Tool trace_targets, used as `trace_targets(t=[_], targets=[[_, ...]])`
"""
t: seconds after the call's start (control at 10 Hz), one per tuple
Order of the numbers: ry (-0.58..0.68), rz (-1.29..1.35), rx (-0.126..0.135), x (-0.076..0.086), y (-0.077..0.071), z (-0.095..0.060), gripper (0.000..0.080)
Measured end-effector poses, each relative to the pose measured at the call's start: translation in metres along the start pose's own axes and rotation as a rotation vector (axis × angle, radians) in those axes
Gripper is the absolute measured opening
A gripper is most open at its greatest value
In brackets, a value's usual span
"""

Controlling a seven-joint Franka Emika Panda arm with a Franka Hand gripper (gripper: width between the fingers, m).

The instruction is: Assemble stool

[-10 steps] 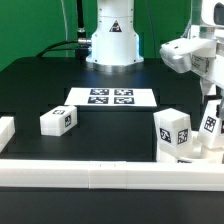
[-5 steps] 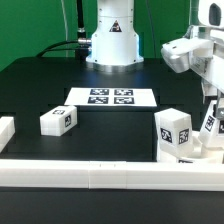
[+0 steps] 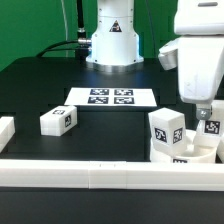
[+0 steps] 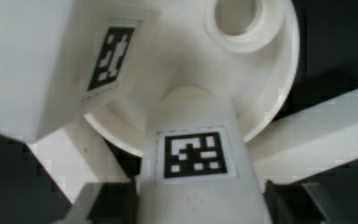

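On the near right of the black table [image 3: 40, 90], the stool stands partly built. Its thick round white plastic seat [image 3: 190, 157] lies flat just behind the long low white border rail [image 3: 100, 172] that runs along the near edge. A stubby white block leg, the upright leg [image 3: 166, 130], stands on the seat's left side with a black-and-white square marker tag facing the camera. To its right on the seat is a second tagged white block, the gripped leg [image 3: 211, 130]. The white two-finger gripper [image 3: 208, 115] comes down on it from above. In the wrist view its fingers [image 4: 91, 203] press against both sides of this leg, so the pincer is clamped on it. The leg's lower end meets the seat near a round hole in the disc, but whether it is fully seated cannot be told. A third tagged white block, the loose leg [image 3: 58, 120], lies on its side well apart on the near left of the table. Between it and the arm's white base [image 3: 110, 35] at the far side lies the flat white marker board [image 3: 110, 97] with its four tags.
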State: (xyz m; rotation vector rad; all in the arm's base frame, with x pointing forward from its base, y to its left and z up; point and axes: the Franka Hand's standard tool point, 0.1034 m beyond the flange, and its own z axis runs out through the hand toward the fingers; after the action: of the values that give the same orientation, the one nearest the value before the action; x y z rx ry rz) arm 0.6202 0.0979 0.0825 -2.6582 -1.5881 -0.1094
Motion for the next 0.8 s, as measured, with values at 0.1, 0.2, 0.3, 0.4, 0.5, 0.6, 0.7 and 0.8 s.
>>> trace_targets(t=[0.1,0.2,0.3,0.4,0.5,0.6,0.7,0.8], targets=[[0.006,0.069,-0.008,0.0015,0.0,0.0004,0.0344],[0.007,0.115,-0.008,0.0016,0.0001,0.0003,0.0344],[0.008,0.198,-0.007,0.0018,-0.0001,0.0003,0.0344],[0.008,0.255,-0.007,0.0019,-0.0002,0.0004,0.0344],[0.01,0.301,-0.007,0.0022,-0.0005,0.0006,0.0344],[0.024,0.392,-0.013,0.0035,-0.0005,0.0014,0.0344],[0.033,0.471,-0.011,0.0049,-0.0005,0.0013,0.0344],[0.036,0.558,-0.007,0.0053,-0.0009,0.0014,0.0344]])
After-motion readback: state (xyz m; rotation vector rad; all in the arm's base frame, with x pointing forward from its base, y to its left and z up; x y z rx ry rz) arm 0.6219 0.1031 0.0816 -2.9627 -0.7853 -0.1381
